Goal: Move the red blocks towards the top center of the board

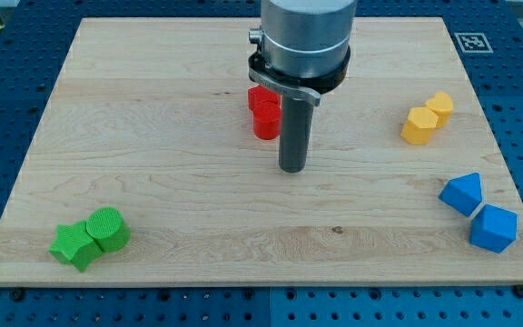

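Observation:
Two red blocks stand together near the board's top centre: a red cylinder-like block (266,122) in front and a second red block (258,96) just behind it, partly hidden by the arm's housing. My tip (292,168) is at the lower end of the dark rod, just to the right of and slightly below the red blocks. No gap shows between the rod and the front red block.
The wooden board (152,136) fills the view. Two yellow blocks (427,115) lie at the right. Two blue blocks (478,211) lie at the bottom right. A green star block (73,245) and green cylinder (108,227) lie at the bottom left.

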